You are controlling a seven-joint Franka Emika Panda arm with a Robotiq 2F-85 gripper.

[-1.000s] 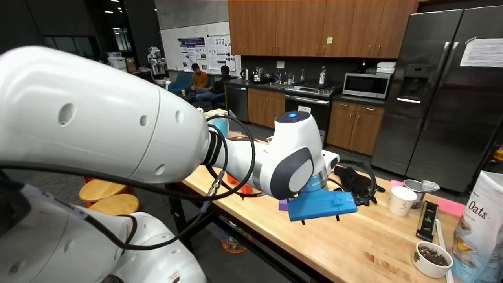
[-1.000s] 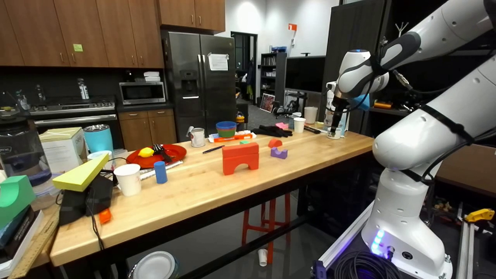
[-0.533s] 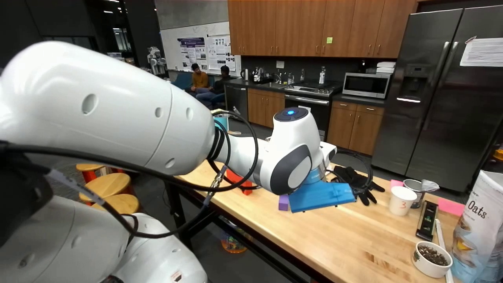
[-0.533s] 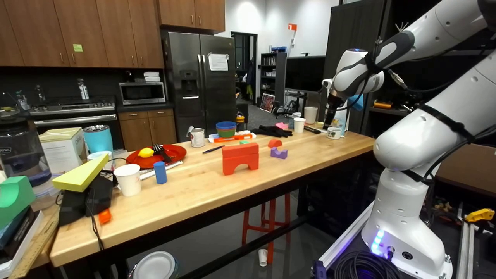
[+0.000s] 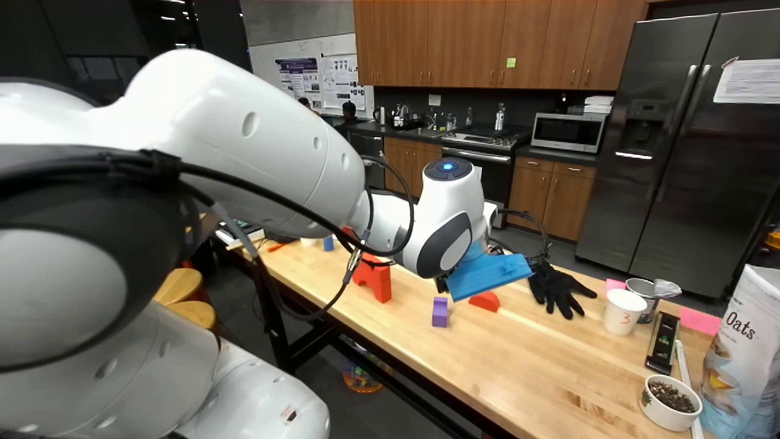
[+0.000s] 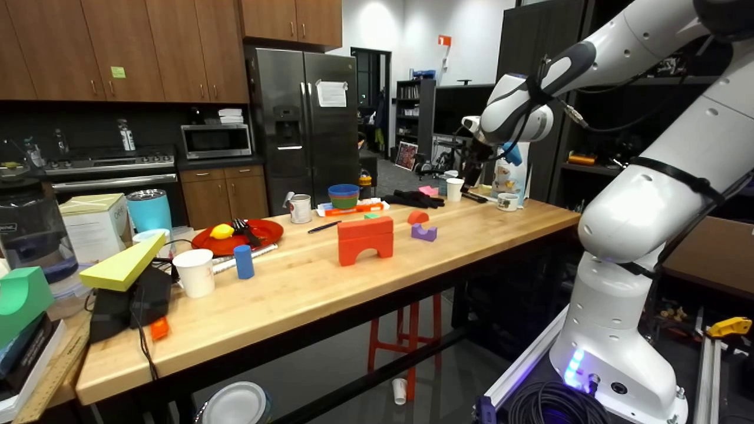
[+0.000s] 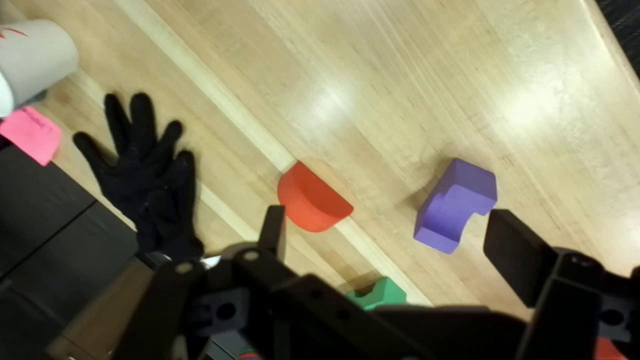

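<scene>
My gripper (image 7: 387, 217) is open and empty in the wrist view, its two black fingers wide apart above the wooden table. A purple block with a curved notch (image 7: 455, 205) lies below, beside the right finger. A red half-round block (image 7: 312, 197) lies below near the left finger's tip. A green block (image 7: 382, 295) is partly hidden behind the gripper. In an exterior view the gripper (image 6: 472, 171) hangs above the table's far part, near the purple block (image 6: 424, 232) and red half-round block (image 6: 418, 217). In an exterior view a blue cover (image 5: 490, 275) hides most of the gripper.
A black glove (image 7: 150, 185) and a paper cup (image 7: 37, 60) lie in the wrist view. Red blocks (image 6: 365, 240) are stacked mid-table. A bowl of dark bits (image 5: 670, 402) and an oats bag (image 5: 737, 353) stand at one end. A red plate (image 6: 268, 231) holds a lemon.
The gripper has moved up and away from the small white bowl's end of the table, toward the blocks. The red half-round block and more of the glove are now uncovered. Table objects have not moved.
</scene>
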